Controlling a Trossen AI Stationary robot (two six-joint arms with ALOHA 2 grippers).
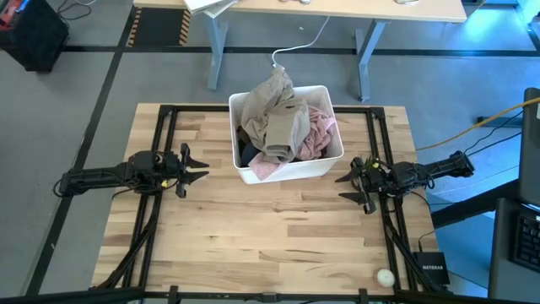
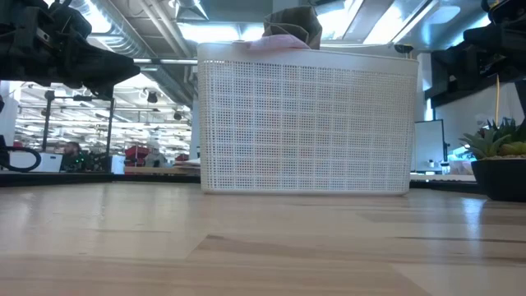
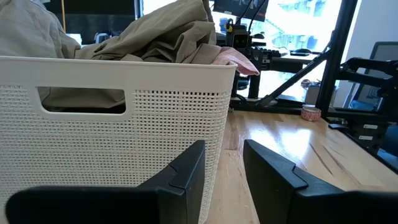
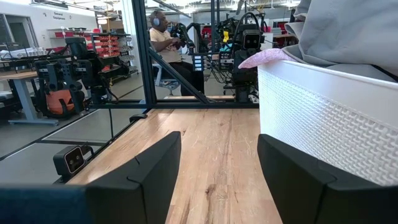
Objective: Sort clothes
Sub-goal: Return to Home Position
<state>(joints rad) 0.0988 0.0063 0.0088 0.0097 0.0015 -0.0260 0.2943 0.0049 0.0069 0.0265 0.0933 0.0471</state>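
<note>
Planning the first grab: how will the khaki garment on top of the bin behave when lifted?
Probably floppy: the khaki garment lies crumpled and creased, heaped above the white bin rim. It likely drapes and stretches out when raised. It may drag the pink garment tangled beside it.

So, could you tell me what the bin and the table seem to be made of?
The bin looks like matte white moulded plastic, judging by its fine perforated grid walls and cut-out handle. The table looks like pale butcher-block wood: jointed strips with visible grain and a light sheen, possibly sealed.
</note>
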